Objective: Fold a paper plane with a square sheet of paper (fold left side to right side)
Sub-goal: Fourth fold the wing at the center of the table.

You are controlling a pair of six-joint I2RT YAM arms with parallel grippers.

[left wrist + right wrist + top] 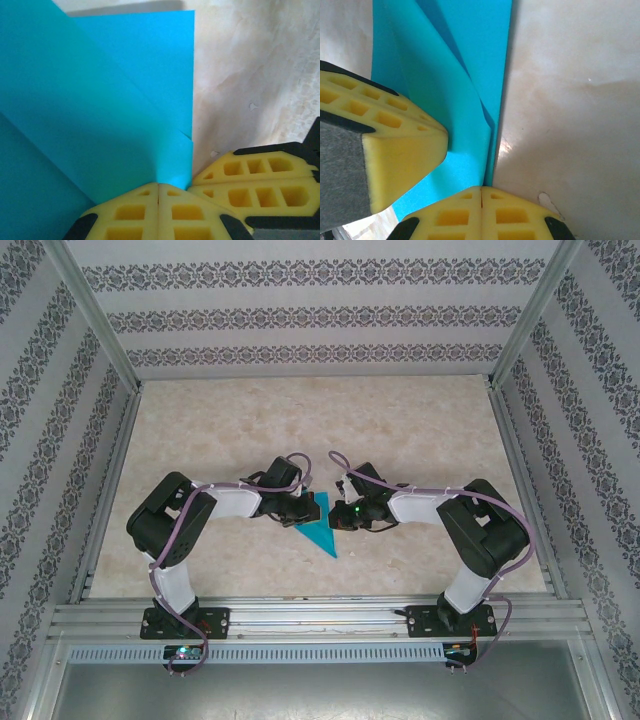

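The square sheet of paper is teal-blue and lies creased into a narrow triangle on the table, its point towards the near edge. My left gripper comes in from the left and my right gripper from the right, and they meet over the paper's wide end. In the left wrist view the paper has a layer lifted, and my left gripper is shut with its tips against the paper. In the right wrist view my right gripper is shut with its tips at the paper's right edge. Paper is most likely pinched between each pair of jaws.
The beige marbled table stretches away behind the arms. Patterned walls and metal posts close off the left, right and back. An aluminium rail carrying both arm bases runs along the near edge.
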